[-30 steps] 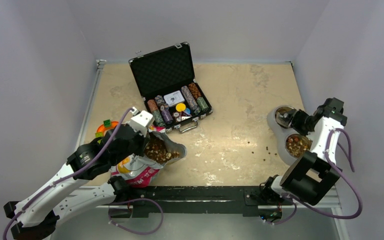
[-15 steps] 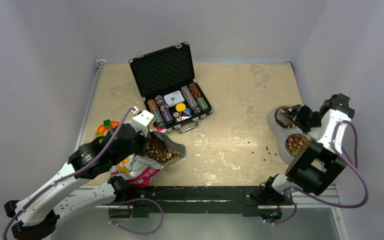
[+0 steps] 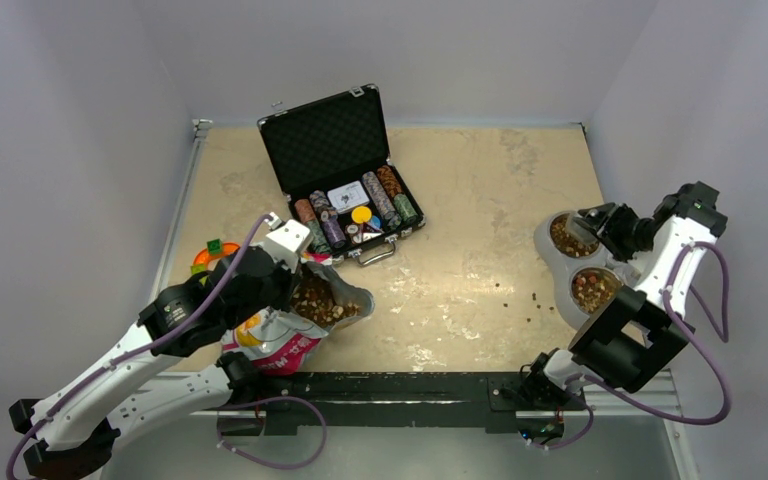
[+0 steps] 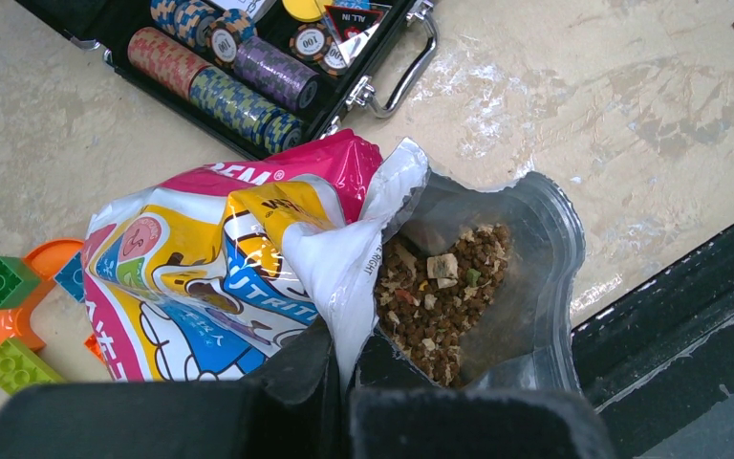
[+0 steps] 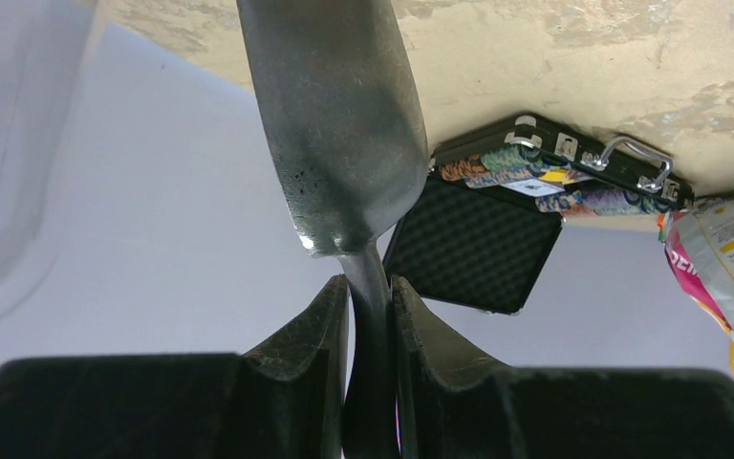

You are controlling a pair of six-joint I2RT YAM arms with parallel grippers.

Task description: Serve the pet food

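The printed food bag [image 3: 278, 338] stands open at the near left, with brown kibble [image 3: 316, 303] inside. My left gripper [image 3: 295, 272] is shut on the bag's white rim [image 4: 344, 277]; the kibble [image 4: 440, 296] shows in the bag's mouth beside it. A white double pet bowl [image 3: 543, 240] sits at the right; its far well [image 3: 564, 238] and near well [image 3: 592, 289] both hold kibble. My right gripper [image 3: 615, 226] is shut on a metal spoon [image 3: 591, 216] by its handle, over the far well's right side. In the right wrist view the spoon [image 5: 334, 115] shows its hollow side above my gripper [image 5: 370, 287].
An open black case of poker chips [image 3: 355, 215] stands at the middle back and also shows in the left wrist view [image 4: 239, 72]. Coloured toy blocks [image 3: 212, 251] and an orange piece lie left of the bag. A few loose pellets [image 3: 520, 296] lie on the table left of the bowl.
My right wrist has swung right and back, turning the spoon over the far well, which now shows kibble. The left arm and bag have not moved.
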